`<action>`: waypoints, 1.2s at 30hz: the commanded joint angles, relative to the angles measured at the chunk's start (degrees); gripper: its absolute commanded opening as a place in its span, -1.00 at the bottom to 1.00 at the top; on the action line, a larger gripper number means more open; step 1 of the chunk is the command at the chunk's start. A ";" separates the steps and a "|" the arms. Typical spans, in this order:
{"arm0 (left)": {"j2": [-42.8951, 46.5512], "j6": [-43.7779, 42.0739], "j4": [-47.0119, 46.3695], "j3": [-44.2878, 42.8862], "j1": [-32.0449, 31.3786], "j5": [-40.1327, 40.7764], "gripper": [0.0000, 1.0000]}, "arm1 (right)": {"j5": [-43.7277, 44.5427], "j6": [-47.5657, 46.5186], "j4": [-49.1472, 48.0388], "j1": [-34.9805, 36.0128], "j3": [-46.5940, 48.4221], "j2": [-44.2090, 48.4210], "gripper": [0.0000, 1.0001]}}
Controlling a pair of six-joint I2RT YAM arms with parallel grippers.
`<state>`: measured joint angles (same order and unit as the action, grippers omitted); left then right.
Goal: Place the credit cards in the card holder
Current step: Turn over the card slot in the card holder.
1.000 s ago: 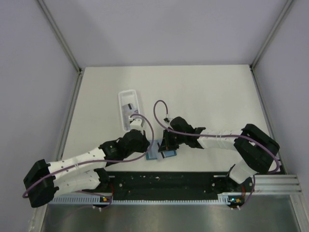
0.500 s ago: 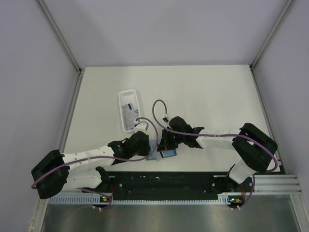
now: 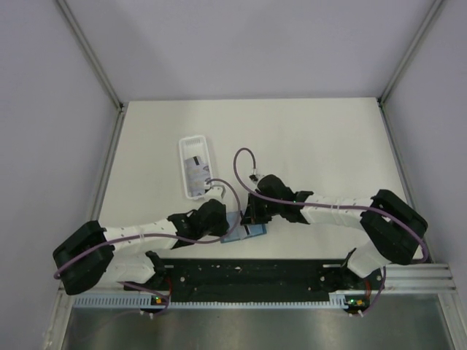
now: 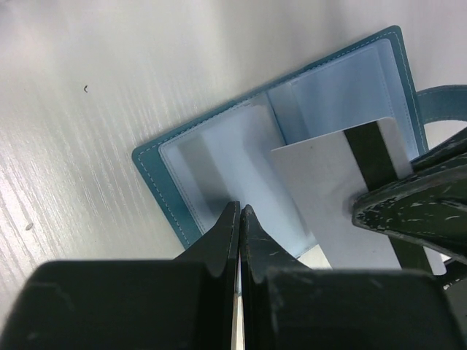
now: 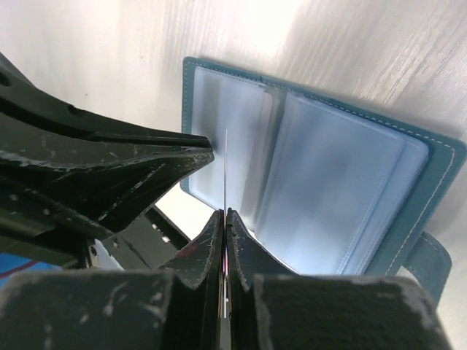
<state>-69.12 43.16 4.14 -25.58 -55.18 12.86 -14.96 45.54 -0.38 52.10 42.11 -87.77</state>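
Note:
The card holder lies open near the table's front edge, teal outside and pale blue inside. My right gripper is shut on a white credit card with a dark stripe. The card stands edge-on over the holder's pockets. My left gripper is shut with nothing visible between its fingers, and its tip sits at the holder's near-left pocket. In the top view both grippers, left and right, meet over the holder. More credit cards lie in a tray.
A long white plastic tray stands behind the left gripper, left of centre. The black rail with the arm bases runs just in front of the holder. Metal frame posts border the table on both sides.
My left gripper has come down at the card holder's left side. The right gripper has stayed over the holder with its card.

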 commanded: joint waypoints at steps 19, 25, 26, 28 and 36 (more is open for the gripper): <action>2.59 1.58 -1.42 3.79 0.25 0.06 -1.00 | -1.64 1.13 -6.02 -4.55 -3.17 2.34 -1.00; 2.33 1.58 -1.68 3.61 0.25 -0.03 -1.00 | -4.64 1.13 -10.60 -4.72 -4.05 0.76 -1.00; 2.33 1.49 -1.59 3.61 0.25 -0.03 -1.00 | -4.73 1.04 -10.78 -4.72 -4.14 0.58 -1.00; 2.33 1.40 -1.59 3.61 0.25 -0.03 -1.00 | -4.90 0.96 -10.95 -4.72 -4.05 0.23 -1.00; 2.50 1.40 -1.51 3.79 0.25 0.06 -1.00 | -4.55 0.43 -10.87 -4.64 -3.87 -1.79 -1.00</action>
<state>-66.59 44.84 2.52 -23.03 -55.18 12.88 -19.33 46.65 -8.51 47.81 38.24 -88.36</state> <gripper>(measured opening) 0.013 0.006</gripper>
